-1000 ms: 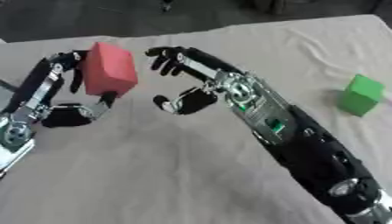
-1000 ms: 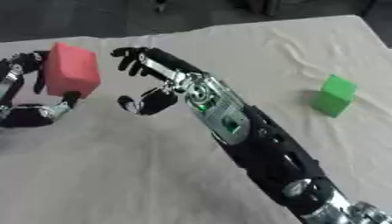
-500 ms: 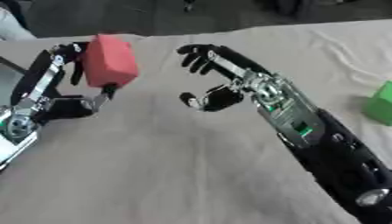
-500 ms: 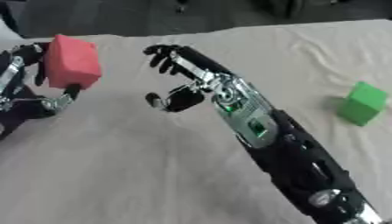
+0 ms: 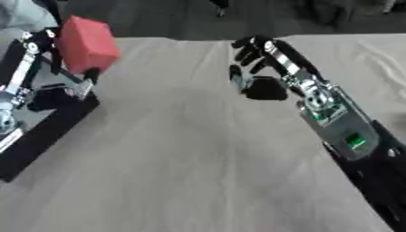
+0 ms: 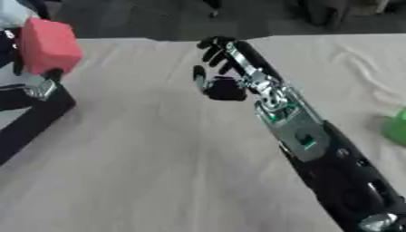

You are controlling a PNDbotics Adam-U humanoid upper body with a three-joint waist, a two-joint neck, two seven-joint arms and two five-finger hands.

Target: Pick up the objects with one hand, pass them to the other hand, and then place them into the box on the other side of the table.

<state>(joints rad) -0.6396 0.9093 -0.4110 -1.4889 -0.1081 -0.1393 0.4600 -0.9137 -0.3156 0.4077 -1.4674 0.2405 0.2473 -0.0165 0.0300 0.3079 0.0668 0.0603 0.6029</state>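
Red block in left hand, right hand empty.
Worktop [image 5: 182, 172] w/ beige cloth in front. Right hand [image 5: 266, 74] mid-frame above cloth, fingers [image 5: 252, 50] spread & relaxed, gripping nothing. Far left, left hand [image 5: 47, 68] raised at worktop edge, fingers closed round red block [image 5: 87, 43], held clear of cloth. Green block [image 6: 395, 128] on cloth at right edge, well apart from both hands.

A red block [image 5: 87, 41] sits far left, raised off the table and tilted, held in the left hand [image 5: 49, 68]. A green object [image 6: 395, 127] shows partly at the right edge, on the cloth.
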